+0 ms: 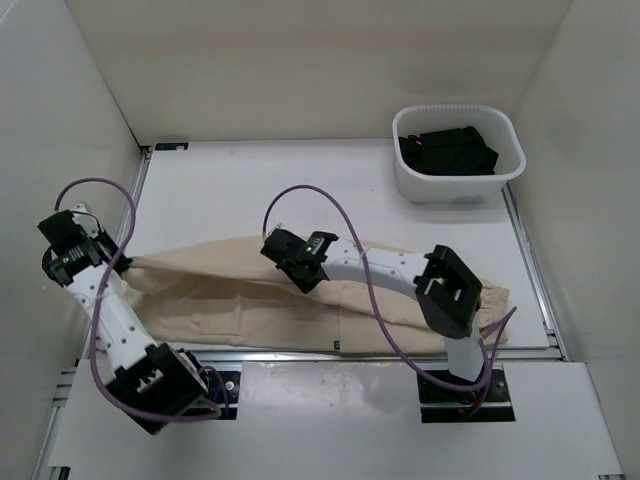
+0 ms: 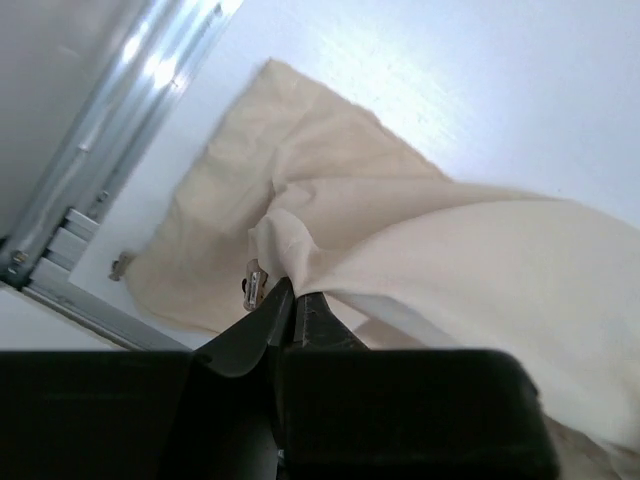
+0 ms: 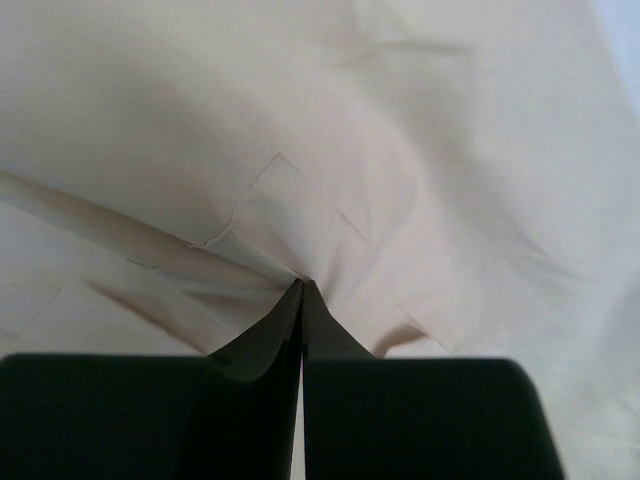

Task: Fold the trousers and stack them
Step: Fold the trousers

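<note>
On the white table (image 1: 220, 190), the long, light beige, thin cloth trousers (image 1: 250, 300) lie stretched across the near side.
The left gripper (image 2: 290, 297) is closed on a leg end and the right gripper (image 3: 302, 285) on a middle fold; I think both should lift together, evenly.

Top external high behind arm bases, looking down over whole bench (image 1: 250, 190); left wrist close behind left end effector (image 2: 292, 292), facing trousers (image 2: 480, 270) and edge rail (image 2: 110, 170); right wrist nearer, cloth fills frame; all share trousers.
</note>
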`<state>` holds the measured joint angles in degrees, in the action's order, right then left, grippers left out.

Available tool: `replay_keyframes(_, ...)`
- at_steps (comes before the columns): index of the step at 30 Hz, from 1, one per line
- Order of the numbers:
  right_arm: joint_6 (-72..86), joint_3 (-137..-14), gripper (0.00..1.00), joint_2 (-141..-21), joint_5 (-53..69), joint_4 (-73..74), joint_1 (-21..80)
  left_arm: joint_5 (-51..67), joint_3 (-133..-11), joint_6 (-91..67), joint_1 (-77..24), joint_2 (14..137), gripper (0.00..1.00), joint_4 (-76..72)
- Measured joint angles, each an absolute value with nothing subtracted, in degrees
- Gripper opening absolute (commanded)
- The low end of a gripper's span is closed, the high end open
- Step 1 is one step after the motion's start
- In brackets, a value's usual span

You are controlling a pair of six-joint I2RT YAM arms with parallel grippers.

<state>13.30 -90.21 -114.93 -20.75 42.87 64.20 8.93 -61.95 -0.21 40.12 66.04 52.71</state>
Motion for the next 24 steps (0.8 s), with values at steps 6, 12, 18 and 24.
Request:
replay_keyframes(6, 13.67, -86.52, 0.00, -105.03, -24.69, 43.57, 67.18, 7.70, -59.02, -0.21, 40.16, 53.87, 0.15, 50.94)
replay_keyframes(12, 13.21, -77.80, 0.00, -101.93, -23.90, 43.13, 70.43, 5.98, -50.13, -0.23, 39.90, 46.37, 0.15, 50.92)
replay_keyframes(18, 8.88, -70.50, 0.02, -101.71, -14.70, 43.70, 71.85, 3.81, -42.61, -0.08, 39.92, 44.93, 0.33, 60.69)
replay_keyframes(24, 5.39, -67.68, 0.02, -102.52, -11.55, 43.72, 71.81, 3.77, -45.32, 0.16, 39.94, 44.88, 0.92, 72.66)
